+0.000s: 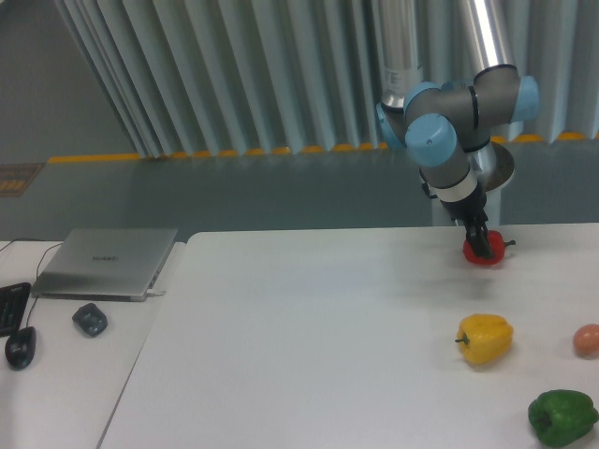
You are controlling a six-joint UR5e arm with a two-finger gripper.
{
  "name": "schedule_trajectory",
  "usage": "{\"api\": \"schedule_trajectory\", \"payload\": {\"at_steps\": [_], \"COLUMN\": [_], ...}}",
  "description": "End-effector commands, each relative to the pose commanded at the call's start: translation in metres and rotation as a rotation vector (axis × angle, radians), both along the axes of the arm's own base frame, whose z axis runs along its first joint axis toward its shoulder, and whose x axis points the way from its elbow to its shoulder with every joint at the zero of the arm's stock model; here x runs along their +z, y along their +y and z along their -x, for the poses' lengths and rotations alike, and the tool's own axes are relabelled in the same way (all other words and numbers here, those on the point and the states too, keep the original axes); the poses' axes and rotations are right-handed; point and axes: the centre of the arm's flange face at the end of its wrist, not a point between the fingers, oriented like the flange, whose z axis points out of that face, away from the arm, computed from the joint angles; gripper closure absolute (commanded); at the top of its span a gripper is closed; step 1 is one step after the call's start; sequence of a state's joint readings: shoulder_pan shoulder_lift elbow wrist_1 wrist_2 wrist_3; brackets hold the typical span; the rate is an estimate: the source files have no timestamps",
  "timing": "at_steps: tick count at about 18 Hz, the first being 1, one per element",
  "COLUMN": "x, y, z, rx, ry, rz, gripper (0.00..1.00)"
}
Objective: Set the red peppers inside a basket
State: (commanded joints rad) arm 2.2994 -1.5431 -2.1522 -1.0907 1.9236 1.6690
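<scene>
Way off to the gripper's left there was a closed laptop (pixel 105 263) on a side desk, with two mice (pixel 90 319) and a keyboard corner (pixel 9 307) nearer the camera. Then a long bare stretch of white table (pixel 309 337) between those and the arm.

The gripper (pixel 484 246) was over the red pepper (pixel 488 251), its dark fingers covering the middle of it. Honestly couldn't tell whether they'd closed on it, were just straddling it, or neither, too small and dark.

My guess on handling: light, hollow, firm skin but glossy, so it'd probably slip or roll if pinched off-centre. Across the widest part of the body looked like the sane grip, not the stem.

Toward the camera from the gripper sat a yellow pepper (pixel 485 338), further right a pale orange fruit (pixel 587 340) and a green pepper (pixel 562 416). No basket anywhere in view. Behind everything, grey corrugated wall (pixel 234 75).
</scene>
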Motion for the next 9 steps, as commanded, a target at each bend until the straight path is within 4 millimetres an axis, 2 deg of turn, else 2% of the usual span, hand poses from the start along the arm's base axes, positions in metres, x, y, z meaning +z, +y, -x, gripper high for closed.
{"api": "schedule_trajectory", "payload": {"at_steps": [3,5,7,9], "x": [-0.0111,-0.0115,-0.0133,-0.0129], "y": [0.0037,0.0043,0.0036,0.0030], "z": [0.0058,0.0067,0.0070,0.0089], "rx": [0.005,0.007,0.006,0.008], "ry": [0.006,0.009,0.011,0.020], "rz": [0.002,0.004,0.014,0.021], "gripper": [0.02,0.04,0.09,0.19]}}
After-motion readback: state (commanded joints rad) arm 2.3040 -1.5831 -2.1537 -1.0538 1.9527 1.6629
